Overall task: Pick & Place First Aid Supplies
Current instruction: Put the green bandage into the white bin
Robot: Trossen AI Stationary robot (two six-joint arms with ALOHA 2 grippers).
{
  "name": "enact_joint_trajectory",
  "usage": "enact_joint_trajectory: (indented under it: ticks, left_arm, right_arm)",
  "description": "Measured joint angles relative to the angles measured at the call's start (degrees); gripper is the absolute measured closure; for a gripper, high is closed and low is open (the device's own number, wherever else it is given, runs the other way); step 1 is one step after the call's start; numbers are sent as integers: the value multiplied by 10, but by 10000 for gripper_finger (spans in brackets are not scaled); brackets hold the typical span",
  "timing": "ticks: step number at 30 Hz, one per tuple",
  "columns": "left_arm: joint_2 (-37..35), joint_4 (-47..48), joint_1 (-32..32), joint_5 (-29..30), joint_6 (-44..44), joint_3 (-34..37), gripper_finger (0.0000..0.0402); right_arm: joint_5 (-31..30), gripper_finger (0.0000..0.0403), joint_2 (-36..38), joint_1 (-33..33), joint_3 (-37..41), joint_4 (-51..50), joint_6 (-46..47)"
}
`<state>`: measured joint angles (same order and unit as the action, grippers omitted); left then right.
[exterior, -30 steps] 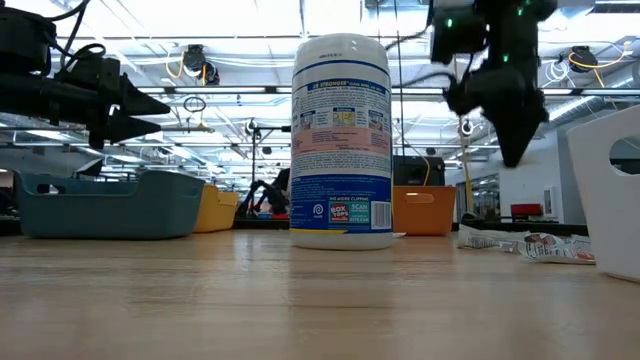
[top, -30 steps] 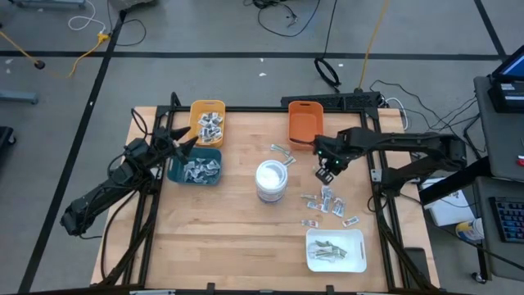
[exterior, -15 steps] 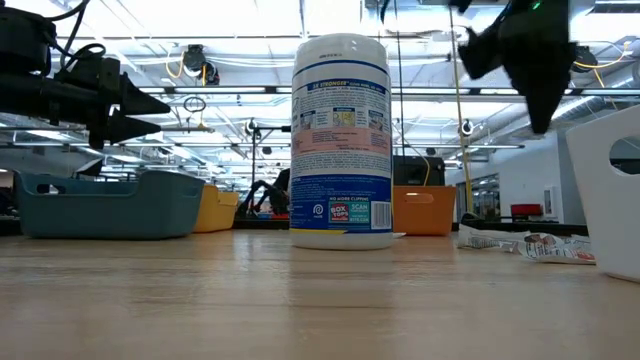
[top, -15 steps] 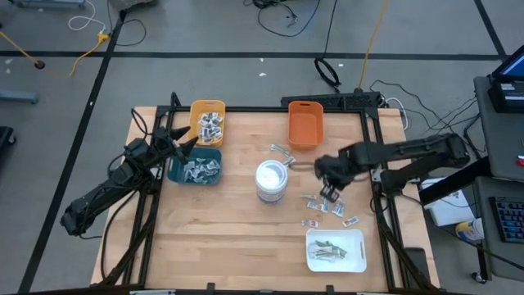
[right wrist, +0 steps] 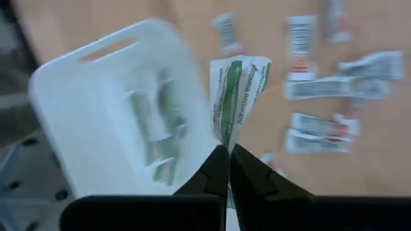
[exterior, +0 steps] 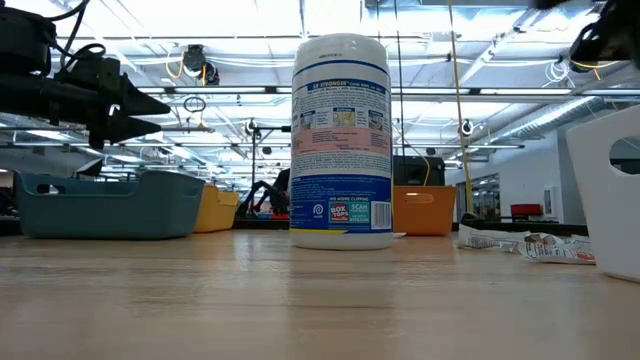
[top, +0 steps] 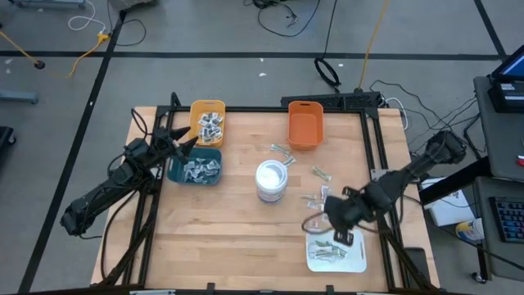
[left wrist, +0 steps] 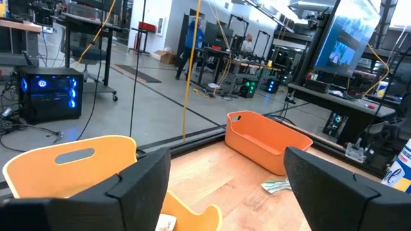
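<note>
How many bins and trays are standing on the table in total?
4. The yellow bin is at the far left, the teal bin next to it on the near side, the orange bin is at the far middle, and the white tray is near right. None seems hidden.

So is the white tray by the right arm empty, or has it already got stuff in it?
Not empty. The white tray holds several pale-green strips; the right gripper, shut on another green-printed adhesive bandage packet, hangs over its edge.

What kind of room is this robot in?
Probably a robotics lab or workshop. Beyond the wooden table stand workbenches with computers and a big screen, cables trail across the floor, and bright lights hang from an open industrial ceiling.
</note>
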<state>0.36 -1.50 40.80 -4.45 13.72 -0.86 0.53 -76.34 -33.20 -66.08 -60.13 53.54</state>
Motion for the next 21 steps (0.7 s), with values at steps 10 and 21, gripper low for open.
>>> enact_joint_trajectory:
  ticks: [10,21]
  left_arm:
    - [0,0,0,0,0,0,73]
    - [0,0,0,0,0,0,96]
  right_arm:
    - [24,402,-46,-79,0,75,-2]
    - [25,400,-140,-82,1,95,-35]
